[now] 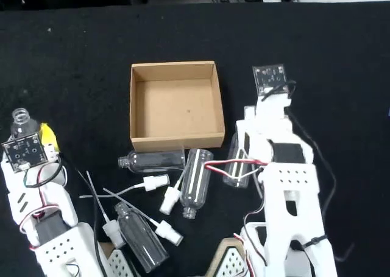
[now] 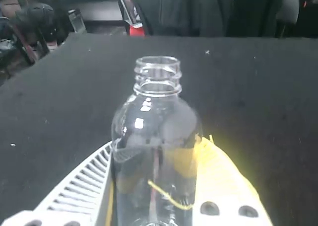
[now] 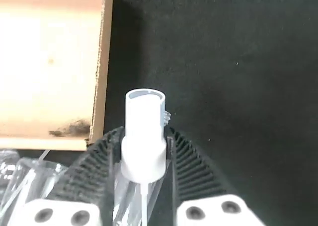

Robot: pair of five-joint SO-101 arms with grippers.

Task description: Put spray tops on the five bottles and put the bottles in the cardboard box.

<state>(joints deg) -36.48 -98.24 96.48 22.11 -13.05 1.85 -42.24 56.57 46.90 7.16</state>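
My left gripper (image 2: pixel 158 196) is shut on a clear, uncapped bottle (image 2: pixel 156 131), held upright between a white and a yellow finger; from above this bottle (image 1: pixel 21 120) stands at the table's left edge. Beside the cardboard box (image 1: pixel 177 140), my right gripper (image 3: pixel 145 154) is shut on a white spray top (image 3: pixel 145 129), whose thin tube hangs down in front of clear plastic. The empty box has its wall (image 3: pixel 101 82) just beside that top. Under the right arm lies a clear bottle (image 1: pixel 233 165). Three more bottles (image 1: pixel 152 160) (image 1: pixel 196 181) (image 1: pixel 141 235) lie in front of the box.
Several loose white spray tops (image 1: pixel 155 182) (image 1: pixel 170 199) (image 1: pixel 167 230) (image 1: pixel 113 231) with long tubes lie among the lying bottles. Black cloth covers the table, bare behind the box and at the far right. Red and white cables (image 1: pixel 231 164) hang off the right arm.
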